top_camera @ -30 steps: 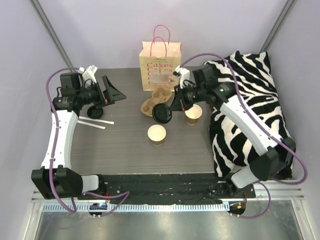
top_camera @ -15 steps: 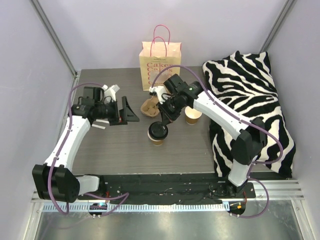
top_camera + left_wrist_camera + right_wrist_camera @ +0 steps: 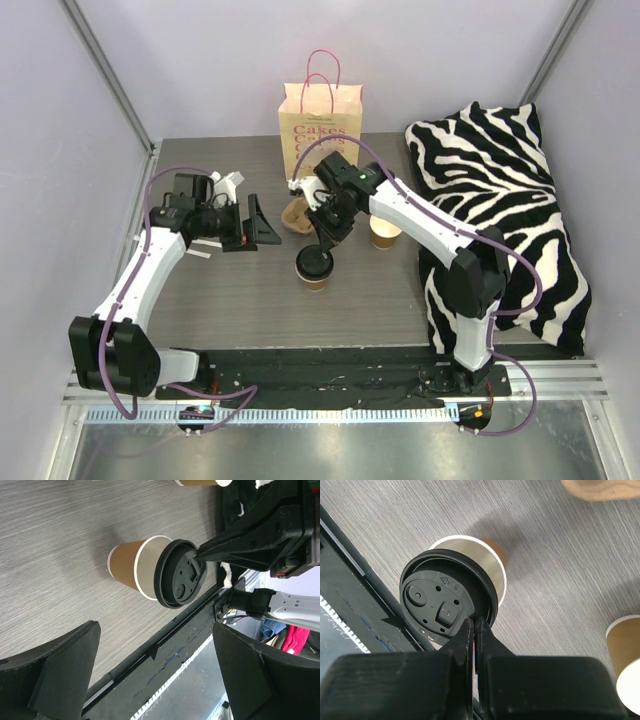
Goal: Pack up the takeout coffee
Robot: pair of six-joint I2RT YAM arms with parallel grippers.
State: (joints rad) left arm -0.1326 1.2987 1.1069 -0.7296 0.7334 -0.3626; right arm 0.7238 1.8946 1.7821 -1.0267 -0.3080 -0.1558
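Carried down from 12 o'clock over the last second, the black lid (image 3: pixel 314 259) is now held over the mouth of the paper cup (image 3: pixel 316 282) at the centre of the counter (image 3: pixel 230 290), offset and not seated. Its rim is clenched by the right pincer (image 3: pixel 325 246). The left pincer (image 3: pixel 262 222), spread wide, has been brought to the cup's 9 o'clock.

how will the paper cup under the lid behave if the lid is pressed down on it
The paper cup looks empty, pale inside showing, so probably light and apt to slide or tip. The lid hangs off-centre over its rim, pinched by one edge in the right gripper, so pressure would likely land on one side. Its thin walls may flex.
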